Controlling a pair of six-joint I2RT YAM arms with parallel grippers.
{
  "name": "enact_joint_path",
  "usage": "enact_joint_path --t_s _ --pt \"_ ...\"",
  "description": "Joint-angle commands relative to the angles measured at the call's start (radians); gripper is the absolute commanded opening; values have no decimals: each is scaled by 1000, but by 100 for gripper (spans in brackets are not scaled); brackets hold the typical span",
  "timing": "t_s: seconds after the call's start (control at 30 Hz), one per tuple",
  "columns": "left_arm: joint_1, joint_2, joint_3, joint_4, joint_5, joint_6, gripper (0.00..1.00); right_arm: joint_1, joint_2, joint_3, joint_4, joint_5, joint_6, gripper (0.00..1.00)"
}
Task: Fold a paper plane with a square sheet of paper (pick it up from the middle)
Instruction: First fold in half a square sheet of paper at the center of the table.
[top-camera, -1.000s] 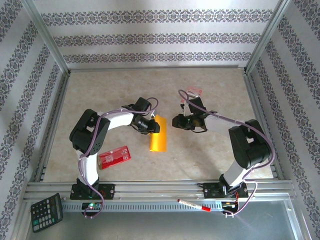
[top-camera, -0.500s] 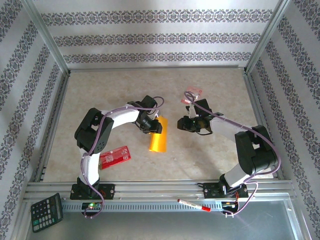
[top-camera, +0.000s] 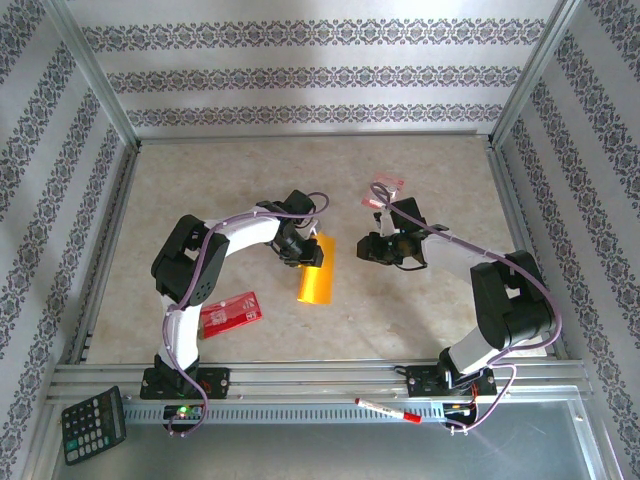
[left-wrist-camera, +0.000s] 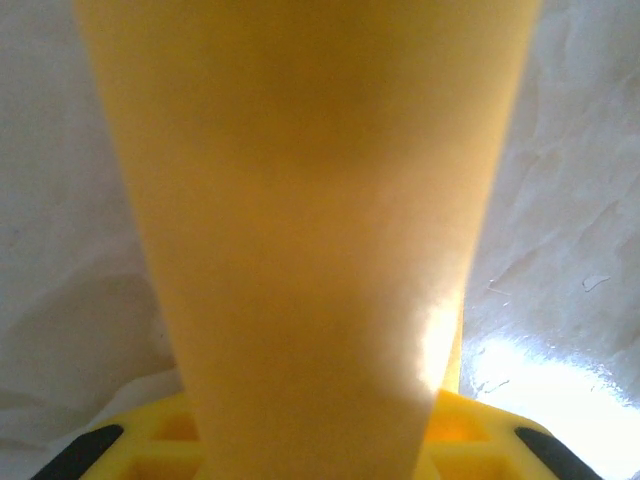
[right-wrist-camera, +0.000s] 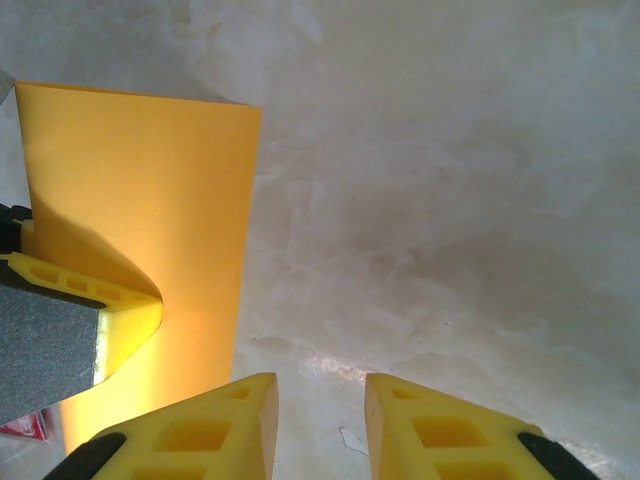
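Observation:
The square sheet of paper (top-camera: 317, 272) lies folded into a narrow orange-yellow strip on the table between the arms. My left gripper (top-camera: 304, 249) is at the strip's far end. In the left wrist view the paper (left-wrist-camera: 320, 200) covers the fingertips, leaving just the yellow finger bases (left-wrist-camera: 492, 432) showing. The right wrist view has one left finger (right-wrist-camera: 122, 312) resting on the paper (right-wrist-camera: 150, 190). My right gripper (top-camera: 366, 247) hangs just right of the strip, its jaws (right-wrist-camera: 320, 405) apart over bare table, nothing between them.
A red packet (top-camera: 230, 311) lies by the left arm's base. A small pink-and-white packet (top-camera: 388, 187) sits behind the right gripper. A calculator (top-camera: 93, 425) and a red pen (top-camera: 388, 411) rest on the metal front ledge. Aluminium rails fence the table.
The left gripper has turned a little in place at the strip's far end. The right gripper drew back slightly to the right. The paper has stayed in place.

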Motion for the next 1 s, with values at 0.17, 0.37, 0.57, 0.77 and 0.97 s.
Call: enact_joint_path --t_s 0.17,0.37,0.57,0.77,0.97 --pt "-1 51 -11 -113 -71 18 31 -9 -19 -10 -12 -15 -21 29" --pt "-1 58 -8 -118 -80 22 31 -11 -20 -15 -11 -17 -23 29" --pt "-2 63 -14 -122 -87 27 31 -15 -29 -15 -15 -17 -21 29" --pt "-1 71 -12 -132 -101 38 31 -17 -27 -13 -16 -17 -21 29" --pt "-1 83 1 -158 -120 58 31 -20 -25 -11 -17 -16 -26 29"
